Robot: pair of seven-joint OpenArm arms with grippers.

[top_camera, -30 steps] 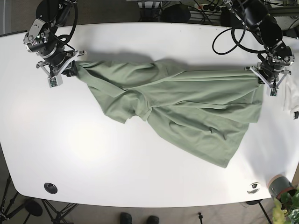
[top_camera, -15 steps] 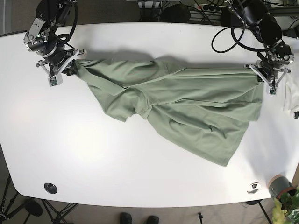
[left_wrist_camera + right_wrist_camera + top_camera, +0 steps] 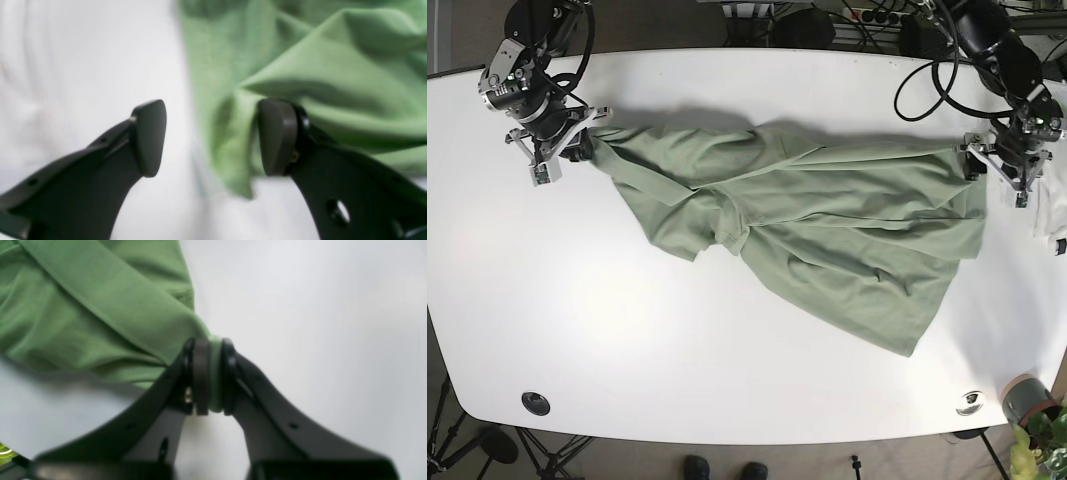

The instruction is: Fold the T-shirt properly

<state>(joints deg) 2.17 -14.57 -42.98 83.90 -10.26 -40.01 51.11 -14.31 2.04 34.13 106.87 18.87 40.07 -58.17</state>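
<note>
The crumpled green cotton T-shirt (image 3: 807,235) sprawls across the white surface (image 3: 627,340), right end effector (image 3: 567,150) at one end, left end effector (image 3: 997,165) opposite.

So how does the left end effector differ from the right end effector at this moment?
The left end effector is open, its fingers wide apart, while the right end effector is shut on the T-shirt. At the left one the cloth edge lies loose between the fingers, touching one pad; at the right one a bunched corner is pinched between both pads. Both sit low over the white table, at opposite ends of the shirt.
</note>
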